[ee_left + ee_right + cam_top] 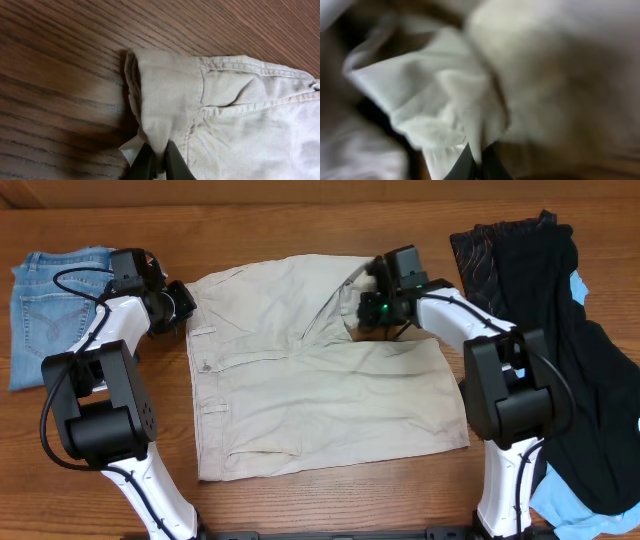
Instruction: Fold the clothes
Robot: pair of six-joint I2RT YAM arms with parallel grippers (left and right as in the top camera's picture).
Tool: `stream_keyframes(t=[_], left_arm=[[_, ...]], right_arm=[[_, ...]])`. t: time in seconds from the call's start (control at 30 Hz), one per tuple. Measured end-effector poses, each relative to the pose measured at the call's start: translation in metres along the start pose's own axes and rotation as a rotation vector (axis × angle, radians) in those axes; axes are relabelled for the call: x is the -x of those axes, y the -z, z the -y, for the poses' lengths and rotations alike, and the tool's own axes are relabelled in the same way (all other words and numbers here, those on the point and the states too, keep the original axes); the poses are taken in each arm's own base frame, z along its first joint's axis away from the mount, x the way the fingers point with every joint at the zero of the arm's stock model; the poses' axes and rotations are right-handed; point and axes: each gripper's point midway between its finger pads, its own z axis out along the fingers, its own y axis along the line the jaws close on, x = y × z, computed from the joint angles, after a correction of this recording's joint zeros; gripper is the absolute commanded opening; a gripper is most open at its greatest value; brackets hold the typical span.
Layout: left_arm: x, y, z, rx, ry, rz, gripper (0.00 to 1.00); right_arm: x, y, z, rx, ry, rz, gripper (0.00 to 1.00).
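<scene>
The cream shorts lie spread on the wooden table, waistband to the left and legs to the right. My left gripper is at the far left corner of the waistband, shut on a fold of that cloth. My right gripper is over the far leg near the crotch, shut on a bunched edge of the shorts. The right wrist view is blurred.
Folded light-blue jeans lie at the far left. A heap of black, patterned and sky-blue garments covers the right side. Both arm bases stand at the near edge of the table.
</scene>
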Motion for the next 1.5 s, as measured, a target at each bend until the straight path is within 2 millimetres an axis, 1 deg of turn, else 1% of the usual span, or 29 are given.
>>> stream_keyframes(t=[0.03,0.07,0.13,0.17,0.2,0.23,0.27,0.33,0.5,0.6,0.63,0.73,0.83,0.9,0.93,0.97,1.03,1.07,1.17,1.23,1.3,1.37,1.4,1.5], left_arm=[[0.000,0.000,0.000,0.000,0.000,0.000,0.04],[0.000,0.000,0.000,0.000,0.000,0.000,0.04],[0.000,0.000,0.000,0.001,0.000,0.001,0.04],[0.001,0.000,0.000,0.001,-0.001,0.004,0.04],[0.001,0.000,0.000,0.000,-0.001,0.005,0.04],[0.002,0.000,0.001,-0.003,-0.003,0.010,0.04],[0.004,0.000,0.001,-0.005,-0.005,0.016,0.04],[0.007,-0.001,0.006,-0.019,-0.016,0.032,0.04],[0.010,-0.002,0.010,-0.026,-0.025,0.045,0.04],[0.011,-0.003,0.011,-0.029,-0.026,0.050,0.04],[0.014,-0.003,0.012,-0.031,-0.028,0.056,0.04],[0.025,-0.001,0.017,-0.043,-0.037,0.085,0.05],[0.047,0.008,0.028,-0.063,-0.052,0.139,0.06],[0.059,0.015,0.034,-0.074,-0.062,0.170,0.10],[0.063,0.017,0.037,-0.078,-0.065,0.182,0.43],[0.069,0.020,0.040,-0.082,-0.070,0.197,0.63],[0.075,0.024,0.042,-0.085,-0.074,0.212,0.91],[0.077,0.025,0.043,-0.083,-0.073,0.213,1.00],[0.071,0.026,0.040,-0.066,-0.066,0.183,1.00],[0.057,0.024,0.031,-0.034,-0.052,0.119,1.00],[0.037,0.027,0.018,0.019,-0.030,0.022,1.00],[0.023,0.037,0.007,0.069,-0.006,-0.061,1.00],[0.014,0.046,0.003,0.101,-0.001,-0.117,1.00],[0.004,0.067,-0.002,0.163,0.006,-0.196,1.00]], right_arm=[[0.006,0.007,0.019,-0.053,-0.024,0.019,0.04],[0.009,0.012,0.031,-0.085,-0.039,0.030,0.04],[0.026,0.038,0.077,-0.176,-0.103,0.089,0.04],[0.033,0.051,0.094,-0.207,-0.131,0.118,0.04],[0.038,0.063,0.108,-0.230,-0.155,0.140,0.04],[0.042,0.080,0.124,-0.255,-0.185,0.161,0.04],[0.043,0.089,0.130,-0.265,-0.199,0.170,0.04],[0.042,0.097,0.134,-0.276,-0.205,0.168,0.05],[0.037,0.096,0.135,-0.293,-0.191,0.148,0.09],[0.025,0.096,0.137,-0.305,-0.200,0.100,0.10],[0.018,0.095,0.137,-0.312,-0.207,0.072,0.10],[0.004,0.096,0.139,-0.331,-0.220,0.018,0.13],[-0.009,0.098,0.142,-0.351,-0.232,-0.032,0.16],[-0.015,0.098,0.142,-0.360,-0.237,-0.055,0.17],[-0.016,0.098,0.143,-0.361,-0.237,-0.059,0.18],[-0.018,0.099,0.143,-0.364,-0.239,-0.066,0.20],[-0.021,0.099,0.143,-0.369,-0.241,-0.080,0.22],[-0.023,0.100,0.143,-0.371,-0.242,-0.089,0.22],[-0.028,0.100,0.143,-0.373,-0.247,-0.107,0.26],[-0.033,0.101,0.143,-0.375,-0.252,-0.129,0.30],[-0.040,0.103,0.143,-0.380,-0.259,-0.157,0.32],[-0.051,0.105,0.142,-0.383,-0.272,-0.199,0.35],[-0.053,0.106,0.142,-0.385,-0.274,-0.208,0.36],[-0.062,0.112,0.144,-0.391,-0.306,-0.240,0.40]])
